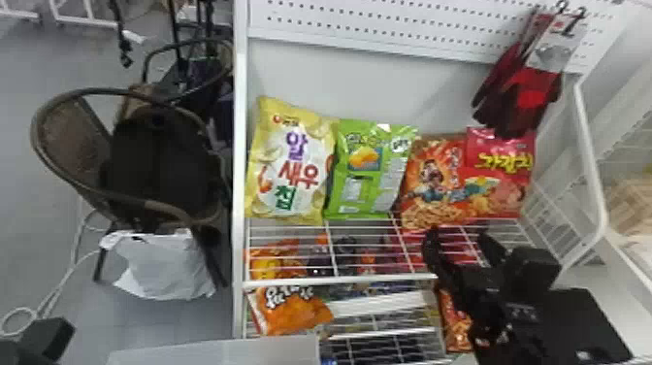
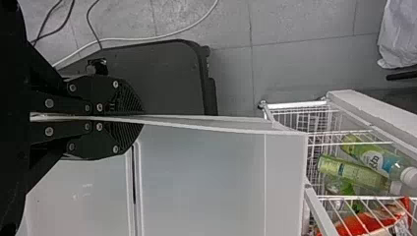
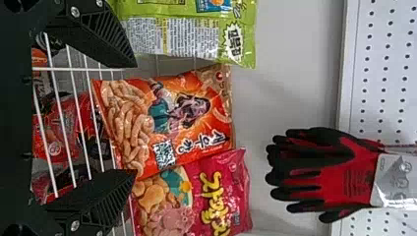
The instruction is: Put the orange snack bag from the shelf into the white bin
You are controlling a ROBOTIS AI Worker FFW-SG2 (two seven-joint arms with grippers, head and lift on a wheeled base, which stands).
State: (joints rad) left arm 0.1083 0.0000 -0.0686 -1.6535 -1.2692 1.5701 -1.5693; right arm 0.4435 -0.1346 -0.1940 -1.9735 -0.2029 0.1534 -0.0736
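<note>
In the head view my right gripper (image 1: 460,245) is at the upper shelf's front edge, just below and in front of the orange snack bag (image 1: 429,179), which leans upright against the back panel. The right wrist view has the orange snack bag (image 3: 172,118) beyond the spread fingertips of my right gripper (image 3: 136,118), with nothing between them. The white bin (image 1: 213,353) stands at the bottom edge of the head view, before the shelf. My left gripper (image 2: 140,118) is shut on the thin side wall of the white bin (image 2: 211,182).
A green bag (image 1: 371,170) and a yellow bag (image 1: 291,165) stand left of the orange one; a pink bag (image 1: 499,179) is at its right. Red-black gloves (image 1: 524,97) hang above. Another orange bag (image 1: 291,310) lies lower. A wire side guard (image 1: 589,165) bounds the shelf's right.
</note>
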